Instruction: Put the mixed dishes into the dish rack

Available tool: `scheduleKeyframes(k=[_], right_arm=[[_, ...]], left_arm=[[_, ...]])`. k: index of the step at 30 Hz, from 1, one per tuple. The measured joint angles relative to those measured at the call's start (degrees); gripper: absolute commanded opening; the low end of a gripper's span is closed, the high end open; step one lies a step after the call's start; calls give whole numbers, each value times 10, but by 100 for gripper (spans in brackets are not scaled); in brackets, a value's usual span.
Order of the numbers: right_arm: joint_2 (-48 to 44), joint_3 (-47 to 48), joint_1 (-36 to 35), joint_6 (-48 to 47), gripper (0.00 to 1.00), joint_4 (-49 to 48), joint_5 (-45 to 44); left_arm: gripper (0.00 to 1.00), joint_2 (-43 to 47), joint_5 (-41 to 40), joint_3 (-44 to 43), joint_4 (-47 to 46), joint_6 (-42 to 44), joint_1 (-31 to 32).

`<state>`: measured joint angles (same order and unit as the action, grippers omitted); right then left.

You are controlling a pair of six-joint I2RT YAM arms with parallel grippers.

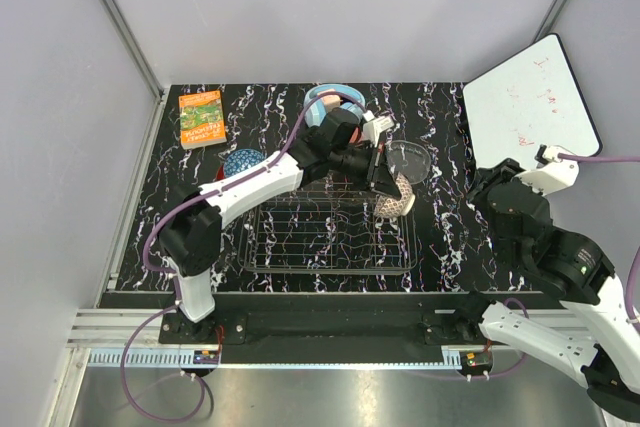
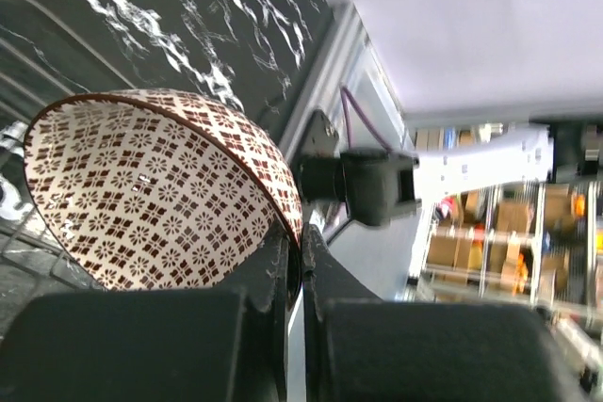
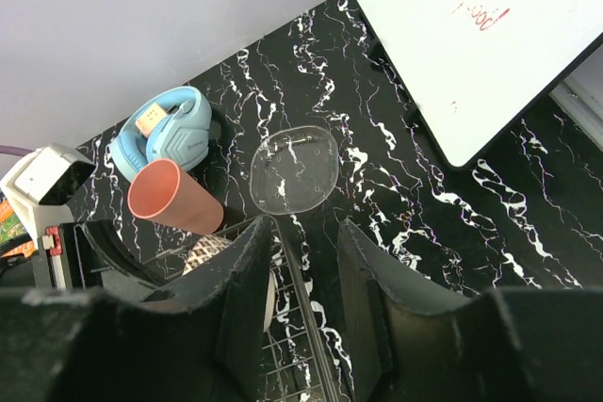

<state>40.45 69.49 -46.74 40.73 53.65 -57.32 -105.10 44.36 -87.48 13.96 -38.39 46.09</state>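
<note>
Beige-brown pattern covers the bowl (image 2: 141, 185) that the left tool (image 2: 300, 244) holds. Its two fingers are pressed narrow on the rim, one on each side of it, and the bowl stands tilted on its edge, with its hollow side toward the camera in the left wrist view. In the top view this bowl hangs just right of the centre of the frame, over the right end of the wire rack (image 1: 300, 237), which lies in the lower middle on the black marbled bench (image 1: 450, 247). I judge that the step in hand is the placing of this bowl into the rack; whether it touches the wires I cannot tell. The next move calls, I think, for lowering the bowl until its rim sits between the wires, and only then letting the fingers part, because a bowl on its edge may roll or fall over. The right tool (image 3: 303, 233) is about half wide and holds nothing. In its own view the clear glass dish (image 3: 295, 168) lies flat on the bench just above its fingertips, in the middle of the frame. The pink cup (image 3: 174, 197) is at the left, beside the blue headphones (image 3: 165, 129). The blue bowl (image 1: 242, 162) sits left of centre in the top view, outside the rack. These three are not yet loaded.
</note>
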Motion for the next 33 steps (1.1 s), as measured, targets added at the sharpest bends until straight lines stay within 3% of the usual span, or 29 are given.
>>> scheduleKeyframes(k=[7,22,26,27,33], right_arm=[[7,-2,0,0,42,4,9],[17,-8,0,2,42,33,26],[17,-8,0,3,42,41,29],[17,-8,0,5,42,45,30],[16,-9,0,9,43,57,30]], left_arm=[[0,-3,-59,5,-14,-49,-1],[0,-39,-55,89,-113,-186,-16],[11,-50,-46,89,-145,-208,-17],[20,-53,-43,89,-151,-213,-18],[38,-64,-33,95,-178,-233,-24]])
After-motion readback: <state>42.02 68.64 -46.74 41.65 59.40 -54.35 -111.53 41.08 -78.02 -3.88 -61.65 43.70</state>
